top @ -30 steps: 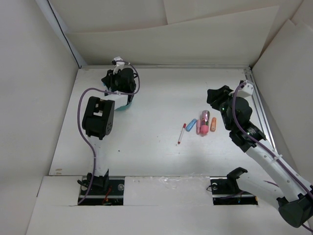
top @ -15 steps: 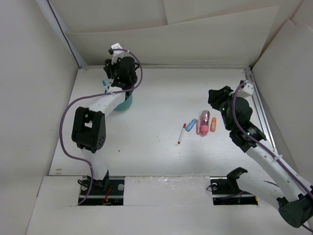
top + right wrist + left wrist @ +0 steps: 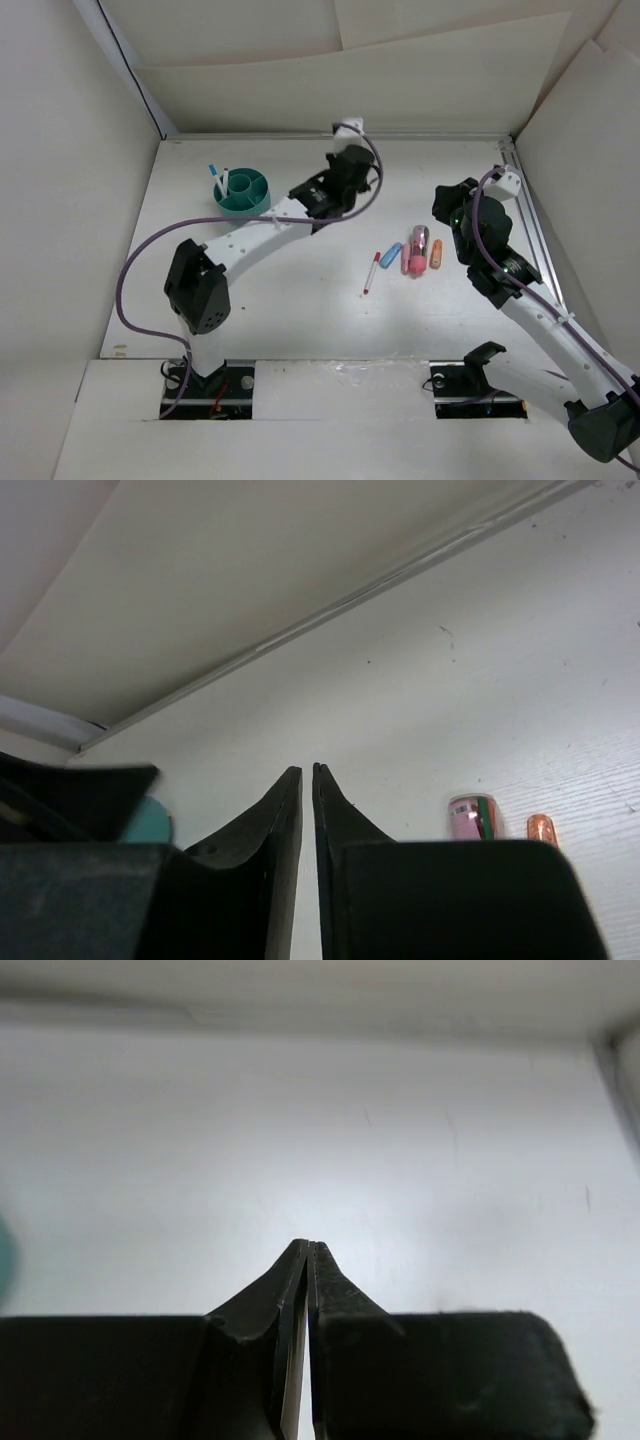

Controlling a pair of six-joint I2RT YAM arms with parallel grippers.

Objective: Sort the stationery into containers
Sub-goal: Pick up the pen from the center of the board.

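Holding the left gripper out over the far middle of the table, fingers pressed together and gripping nothing, only bare white surface beneath. Hanging the right gripper over the right side, tips all but touching, nothing between them either. Seeing the teal cup at the far left, divided inside, with two white pens upright in its left side, well apart from both grippers. Finding the loose items between the arms, nearer the right one: a red-capped pen lying slanted, a short blue piece just right of it, then pink pieces bunched side by side, and an orange piece at the right end. Catching one pink piece and the orange piece beyond the fingertips in the right wrist view.
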